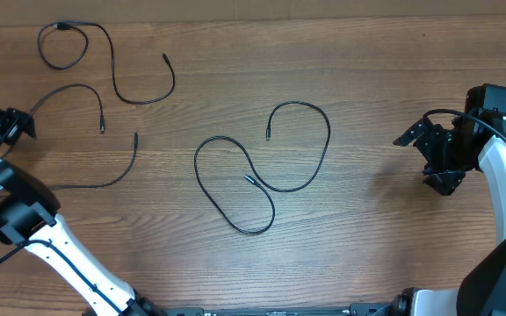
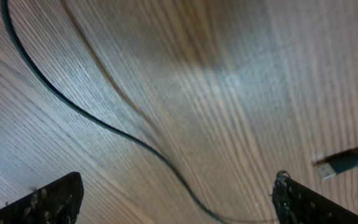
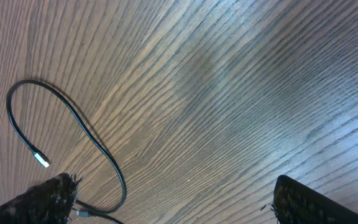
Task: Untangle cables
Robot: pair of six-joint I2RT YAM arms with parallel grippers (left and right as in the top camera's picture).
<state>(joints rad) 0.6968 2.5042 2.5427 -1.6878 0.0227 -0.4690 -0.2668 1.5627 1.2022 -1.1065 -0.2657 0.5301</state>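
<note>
In the left wrist view, the thin black cable [image 2: 104, 126] is chopped off by the top and bottom edges, and the blurry grey plug [image 2: 344, 163] is clipped at the right edge. Only the tips of the black left fingers [image 2: 48, 199] are shown. Overhead, one end of the long dark cable [image 1: 135, 147] is hidden under the white left arm [image 1: 68, 254]. In the right wrist view, the looped black cable [image 3: 98, 144] is lost behind the black right fingers [image 3: 48, 196].

Brown wood-grain table [image 1: 367, 254]
</note>
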